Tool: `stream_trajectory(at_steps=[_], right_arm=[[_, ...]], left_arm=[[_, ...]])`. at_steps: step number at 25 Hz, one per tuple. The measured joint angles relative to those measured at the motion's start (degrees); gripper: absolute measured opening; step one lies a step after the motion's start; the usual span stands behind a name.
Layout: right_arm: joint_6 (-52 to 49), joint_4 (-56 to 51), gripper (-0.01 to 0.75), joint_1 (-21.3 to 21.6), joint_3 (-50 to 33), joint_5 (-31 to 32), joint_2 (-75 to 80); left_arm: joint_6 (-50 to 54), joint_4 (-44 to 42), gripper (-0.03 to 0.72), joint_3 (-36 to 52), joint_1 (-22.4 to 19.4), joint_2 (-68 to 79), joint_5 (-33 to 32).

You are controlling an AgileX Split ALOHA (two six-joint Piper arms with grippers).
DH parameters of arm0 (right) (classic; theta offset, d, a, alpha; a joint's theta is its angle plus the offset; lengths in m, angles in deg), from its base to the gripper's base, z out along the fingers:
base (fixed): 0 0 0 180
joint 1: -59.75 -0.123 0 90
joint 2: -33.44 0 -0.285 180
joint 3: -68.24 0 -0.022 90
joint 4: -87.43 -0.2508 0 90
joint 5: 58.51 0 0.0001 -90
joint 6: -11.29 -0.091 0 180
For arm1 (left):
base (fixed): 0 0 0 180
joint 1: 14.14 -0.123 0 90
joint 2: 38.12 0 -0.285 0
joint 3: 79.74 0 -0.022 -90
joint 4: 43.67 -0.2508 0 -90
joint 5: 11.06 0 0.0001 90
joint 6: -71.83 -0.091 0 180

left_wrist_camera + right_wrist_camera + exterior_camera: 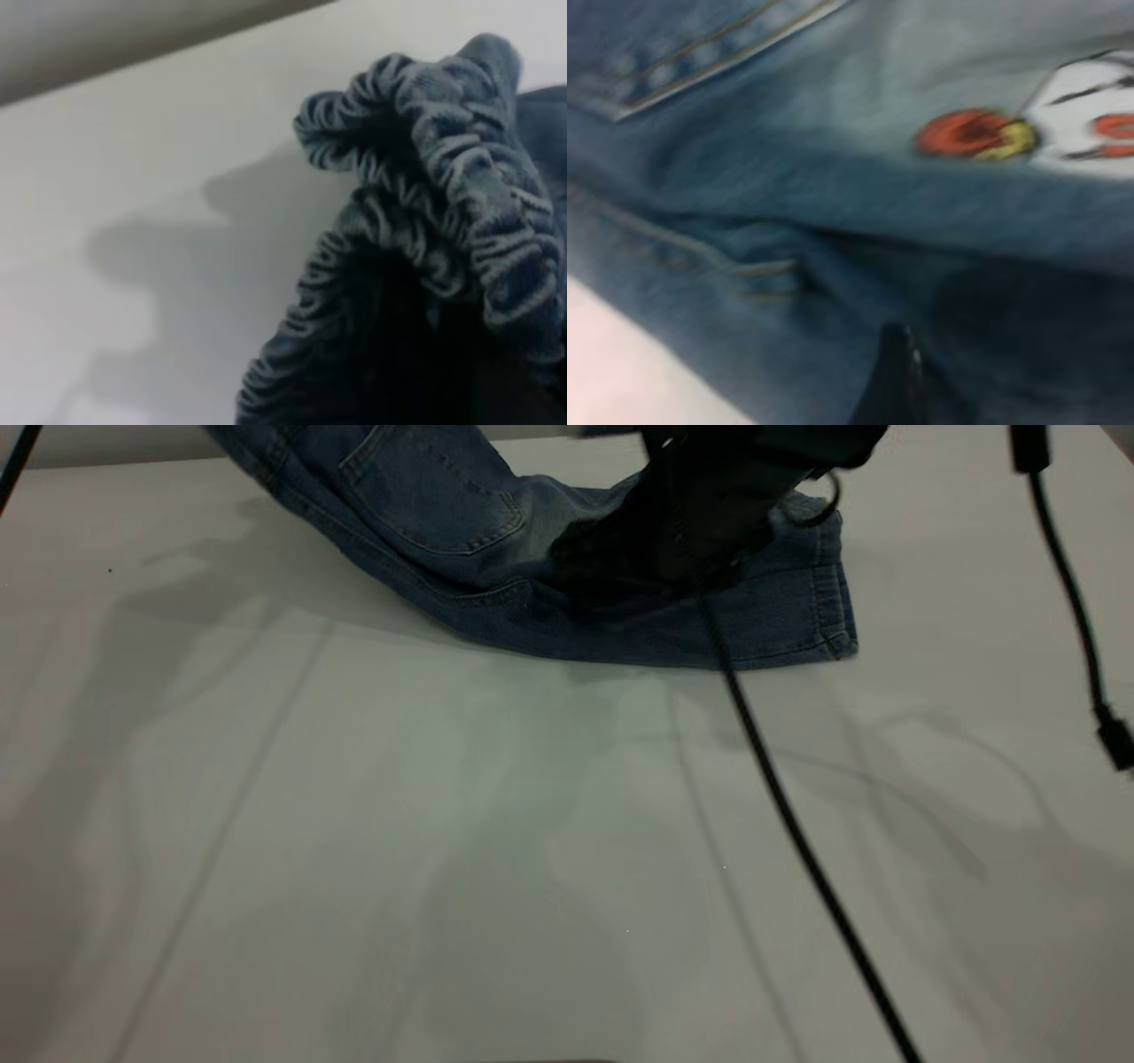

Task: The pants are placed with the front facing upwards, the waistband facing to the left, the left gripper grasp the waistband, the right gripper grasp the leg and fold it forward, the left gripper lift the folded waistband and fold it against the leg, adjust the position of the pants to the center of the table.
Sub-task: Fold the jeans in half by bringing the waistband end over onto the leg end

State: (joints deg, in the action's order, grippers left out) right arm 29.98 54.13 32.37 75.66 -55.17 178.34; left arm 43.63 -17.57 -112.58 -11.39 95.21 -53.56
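Denim up at the far side of the table (354,850), and that is where we find the pants (461,540). Their right-hand part lies flat on the white top, leg hem (828,593) toward the right. The left-hand part climbs steeply off the surface and out of the top of the exterior view. A patch pocket (434,496) with tan stitching sits on that rising slope.

Down on the flat part we have the right gripper (656,558), a dark mass pressed low onto the cloth, just left of the hem. Clamped or loose, we cannot tell. Its wrist view is filled with blue fabric at close range, and a red and yellow cartoon print (979,137) shows there.

Over in the left wrist view we get the waistband (443,195), ruched and bunched into a crinkled hump, raised off the table with its shadow below. The left gripper itself we cannot see in any view.

A thin black cable (797,833) runs from the right gripper across the near table. A second cable (1067,593) hangs at the right edge.
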Motion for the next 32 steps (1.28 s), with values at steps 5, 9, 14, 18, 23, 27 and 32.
stream_trajectory(at_steps=[5, 9, 14, 18, 23, 27, 32], right_arm=[[0.1, -0.1, 0.549, -3.3, 1.5, -0.7, 1.1], [0.1, 0.2, 0.549, -5.4, 3.2, 3.0, 1.1], [1.5, 0.7, 0.549, -5.2, 6.1, 13.9, -2.5], [2.8, 1.2, 0.549, -2.4, 7.2, 20.5, -10.3], [3.0, 2.6, 0.549, 5.5, 7.3, 29.5, -17.1], [3.0, 3.0, 0.549, 12.3, 7.3, 34.0, -20.7], [3.0, 3.3, 0.549, 18.4, 7.3, 35.5, -25.3]], left_arm=[[-1.1, 0.0, 0.078, 0.0, 3.1, -2.0, 0.1], [-1.3, 0.0, 0.078, 0.0, 5.3, -2.2, 0.5], [-1.4, 0.2, 0.078, 0.0, 6.6, -2.2, 0.8], [-1.5, 0.9, 0.078, 0.0, 6.7, -2.3, 0.8], [-3.1, 5.9, 0.078, 0.0, 7.6, -3.1, 0.7], [-5.5, 8.3, 0.078, 0.0, 10.5, -3.1, 0.8], [-7.4, 8.6, 0.078, 0.0, 16.1, -3.1, 1.3]])
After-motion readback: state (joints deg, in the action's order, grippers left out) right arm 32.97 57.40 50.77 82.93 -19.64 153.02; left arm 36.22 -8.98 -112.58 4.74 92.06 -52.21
